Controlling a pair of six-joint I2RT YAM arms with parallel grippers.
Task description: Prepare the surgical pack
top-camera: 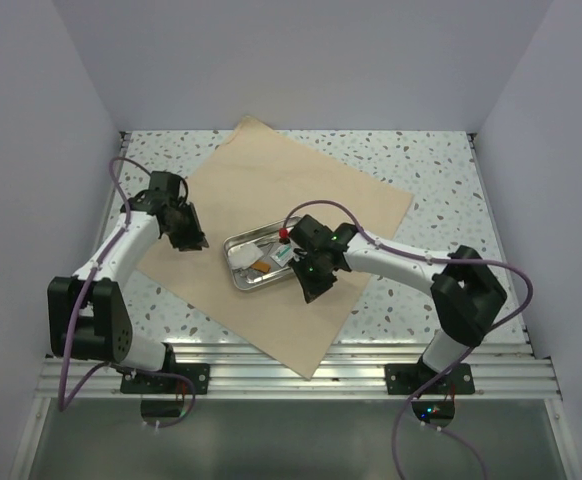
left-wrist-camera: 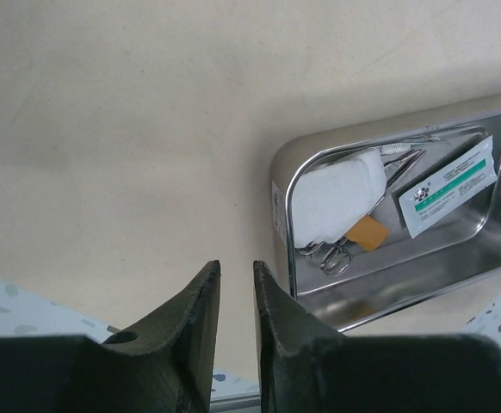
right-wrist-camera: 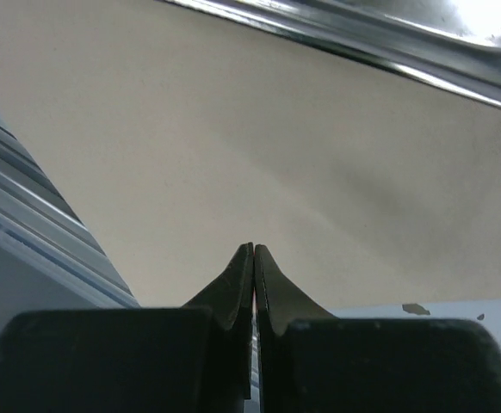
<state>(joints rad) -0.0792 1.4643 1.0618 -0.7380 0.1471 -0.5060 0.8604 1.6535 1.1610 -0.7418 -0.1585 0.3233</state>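
Pale walls close three sides, with a speckled counter under everything and a metal rail along its 6 o'clock edge. Tan sheet lies flat on the counter, turned like a diamond: one corner at 12 o'clock, the 6 o'clock corner reaching onto the rail. Steel tray sits on the sheet, a bit toward 6 o'clock from the sheet's middle.

Tray contents, left wrist view: white gauze folded at the 9 o'clock end, green-and-white packet toward 3 o'clock, scissors between them. Scissor blades run under the gauze edge, finger rings toward 6 o'clock. Small orange tab just beside the rings, touching the gauze; cannot tell what it is.

At 9 o'clock of the tray, the left tool is over the sheet, apart from the tray. Its jaws are narrow, with a small gap and nothing in it.

At 4 o'clock of the tray, the right tool is just beside the rim, low over the sheet. Its jaws are fully together, tips meeting, nothing seen between them. The tips do not touch the sheet. Right wrist view shows mostly sheet, a strip of tray rim at 12 o'clock, rail at 9 o'clock, a bit of counter at 4 o'clock.
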